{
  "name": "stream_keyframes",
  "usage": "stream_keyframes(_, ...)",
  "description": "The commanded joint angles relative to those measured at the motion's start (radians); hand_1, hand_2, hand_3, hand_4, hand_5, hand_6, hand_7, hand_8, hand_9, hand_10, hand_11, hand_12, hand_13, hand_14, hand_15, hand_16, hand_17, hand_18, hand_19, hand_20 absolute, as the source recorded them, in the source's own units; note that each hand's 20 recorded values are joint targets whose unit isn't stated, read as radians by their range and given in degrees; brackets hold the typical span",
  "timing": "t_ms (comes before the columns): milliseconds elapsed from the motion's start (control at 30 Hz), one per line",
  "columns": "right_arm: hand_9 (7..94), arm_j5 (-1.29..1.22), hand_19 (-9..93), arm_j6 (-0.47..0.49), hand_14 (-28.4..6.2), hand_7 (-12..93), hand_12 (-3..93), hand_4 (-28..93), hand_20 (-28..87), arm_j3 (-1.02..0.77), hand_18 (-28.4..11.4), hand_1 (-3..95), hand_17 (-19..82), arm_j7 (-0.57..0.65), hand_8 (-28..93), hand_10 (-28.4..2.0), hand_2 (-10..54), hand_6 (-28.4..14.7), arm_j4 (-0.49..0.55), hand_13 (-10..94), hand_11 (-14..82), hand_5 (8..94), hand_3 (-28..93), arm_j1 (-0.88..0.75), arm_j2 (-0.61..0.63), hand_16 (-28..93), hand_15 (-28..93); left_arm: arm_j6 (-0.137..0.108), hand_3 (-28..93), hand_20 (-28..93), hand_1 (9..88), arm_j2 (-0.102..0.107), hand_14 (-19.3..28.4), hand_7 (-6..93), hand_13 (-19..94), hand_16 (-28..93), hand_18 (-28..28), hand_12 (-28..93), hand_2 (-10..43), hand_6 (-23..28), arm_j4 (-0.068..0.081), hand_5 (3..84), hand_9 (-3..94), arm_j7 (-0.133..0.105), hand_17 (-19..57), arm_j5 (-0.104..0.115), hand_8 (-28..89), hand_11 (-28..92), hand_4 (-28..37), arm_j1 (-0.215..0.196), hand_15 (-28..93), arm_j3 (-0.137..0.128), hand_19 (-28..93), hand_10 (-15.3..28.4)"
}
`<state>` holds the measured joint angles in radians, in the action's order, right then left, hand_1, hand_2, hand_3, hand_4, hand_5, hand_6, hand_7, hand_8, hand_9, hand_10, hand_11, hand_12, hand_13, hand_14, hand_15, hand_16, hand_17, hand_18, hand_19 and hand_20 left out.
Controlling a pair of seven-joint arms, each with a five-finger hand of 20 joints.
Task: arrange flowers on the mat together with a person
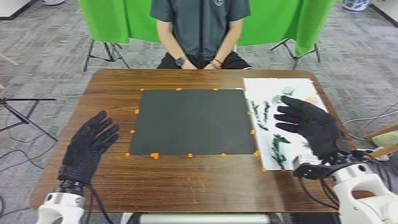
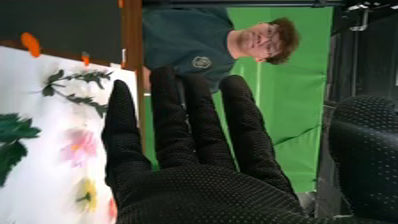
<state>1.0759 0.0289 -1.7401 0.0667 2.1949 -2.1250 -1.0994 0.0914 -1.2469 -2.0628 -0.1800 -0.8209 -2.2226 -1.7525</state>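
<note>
My right hand (image 1: 307,124) is over the white sheet at the right of the table in the head view, open, with nothing held; my right hand (image 2: 204,185) has straight fingers in the right wrist view. My left hand (image 1: 87,147) stands open above the table's left side. A dark mat (image 1: 193,122) lies mid-table with no flowers on it. On the sheet are green stems (image 1: 279,150), and in the right wrist view a dark sprig (image 2: 78,90), a green leaf (image 2: 16,131), a pink flower (image 2: 82,146) and a yellow flower (image 2: 87,195).
Orange markers (image 1: 155,155) ring the mat on the brown table (image 1: 169,185). The white sheet (image 1: 258,90) lies along the right side. A person (image 1: 201,30) sits across the table, hands together off the mat.
</note>
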Motion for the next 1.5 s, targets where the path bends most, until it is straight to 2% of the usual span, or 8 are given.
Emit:
stream_keyframes(33,37.0,0.014,46,0.0,-13.7,17,23.8,-28,26,0.008,-23.1,9.3,5,-0.015,-9,-15.6,13.3,-5.8,0.001,32,14.0,37.3,79,0.025,0.003,25,24,-0.002,69,11,29.6,-0.005,13.6,23.6,22,2,21.1,16,-0.7,2.8,0.003,28.1,23.6,0.0,-9.4,0.001,-11,24,-22.1,-0.002,24,-0.006,43,11.2)
stream_keyframes(233,37.1,0.009,46,-0.008,-13.7,17,23.8,-28,26,-0.003,-23.1,9.2,5,-0.016,-9,-15.5,13.3,-5.8,0.002,32,14.0,37.2,80,0.03,0.009,25,24,0.008,69,11,29.7,-0.009,13.6,23.6,22,3,21.1,16,-0.5,2.8,0.008,28.1,23.5,0.006,-9.4,-0.004,-11,24,-22.1,0.007,24,0.004,43,11.2)
stream_keyframes(433,37.1,0.012,46,-0.013,-13.7,17,23.7,-28,26,-0.005,-23.1,9.2,5,-0.015,-10,-15.4,13.4,-5.7,0.001,32,14.0,37.1,80,0.025,0.005,25,24,-0.002,69,11,29.7,-0.008,13.5,23.6,22,3,21.1,16,-0.6,2.7,0.005,28.0,23.5,0.005,-9.4,-0.002,-11,24,-22.0,-0.002,25,0.001,43,11.2)
stream_keyframes(600,37.1,0.014,46,-0.041,-13.7,17,23.7,-28,26,-0.014,-23.0,9.2,5,-0.017,-10,-15.4,13.3,-5.8,0.013,32,14.0,37.2,80,-0.007,-0.004,25,24,0.014,69,11,29.7,-0.009,13.6,23.6,22,2,21.0,16,-0.6,2.8,0.01,28.1,23.6,0.011,-9.4,-0.005,-12,24,-22.0,0.008,25,0.006,43,11.2)
stream_keyframes(667,37.1,0.008,46,-0.043,-13.7,17,23.7,-28,26,-0.011,-23.0,9.2,5,-0.014,-9,-15.4,13.4,-5.8,0.01,32,14.1,37.2,80,-0.001,-0.007,25,24,0.004,69,11,29.7,-0.004,13.5,23.7,22,2,21.0,16,-0.6,2.7,0.008,28.0,23.6,0.003,-9.4,-0.003,-12,24,-22.0,0.006,25,0.007,43,11.2)
stream_keyframes(767,37.1,0.011,46,-0.04,-13.8,17,23.7,-28,26,-0.004,-23.0,9.3,5,-0.013,-10,-15.5,13.5,-5.8,0.005,32,14.0,37.2,80,0.005,-0.012,25,25,-0.001,69,11,29.7,-0.003,13.5,23.7,22,2,21.0,16,-0.5,2.7,0.006,28.0,23.6,0.01,-9.4,0.002,-12,24,-22.0,-0.002,25,0.0,43,11.2)
stream_keyframes(1167,37.1,0.011,46,-0.052,-13.7,17,23.6,-28,26,-0.015,-23.0,9.4,5,-0.013,-10,-15.6,13.9,-5.9,0.008,32,13.9,37.3,79,-0.004,-0.009,25,25,0.007,69,11,29.7,-0.006,13.6,23.7,22,2,21.0,16,-0.2,2.7,0.013,28.0,23.6,0.014,-9.5,0.005,-12,24,-22.1,0.011,25,0.005,43,11.2)
stream_keyframes(1500,37.2,0.01,46,-0.036,-13.7,18,23.5,-28,26,-0.002,-22.9,9.5,5,-0.005,-10,-15.4,14.0,-5.9,0.003,32,14.2,37.5,79,0.018,-0.006,25,25,0.004,69,11,29.4,-0.005,13.7,23.6,22,2,21.0,16,-0.2,2.7,0.01,28.1,24.0,0.013,-9.4,0.007,-12,24,-22.0,0.003,25,0.001,43,11.4)
